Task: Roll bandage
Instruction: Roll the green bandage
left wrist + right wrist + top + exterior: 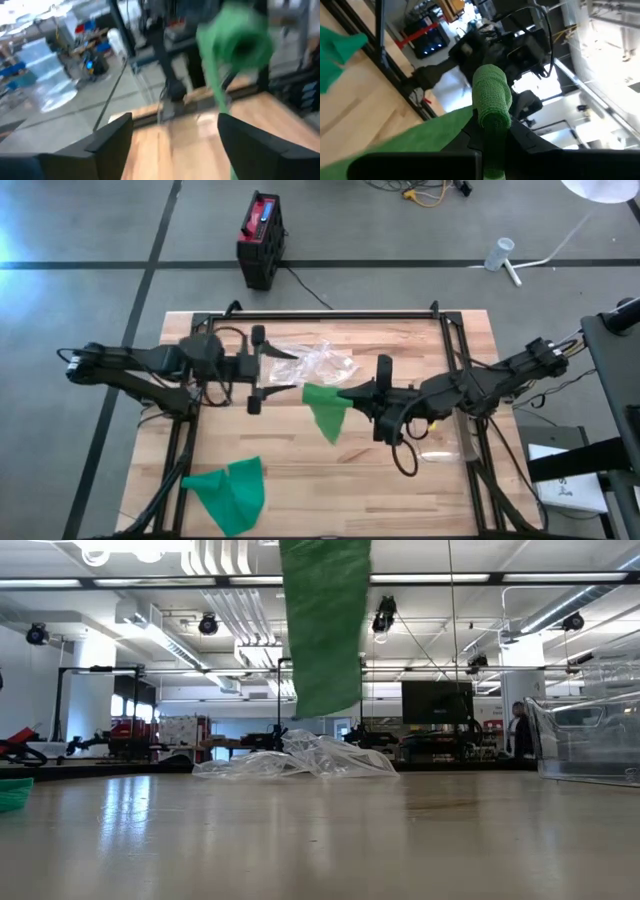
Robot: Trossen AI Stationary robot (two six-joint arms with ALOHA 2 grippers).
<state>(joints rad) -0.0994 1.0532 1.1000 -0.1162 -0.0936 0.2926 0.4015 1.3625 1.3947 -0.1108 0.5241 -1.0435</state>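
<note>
A spare green bandage lay crumpled at the near left corner of the surface. The left gripper stood with jaws wide apart, holding nothing. Behind centre lay clear plastic wrap, a possible snag. The working bandage, judged light, soft and limp, hung above the surface from the right gripper, jaws closed on its rolled end, the soundest hold.
</note>
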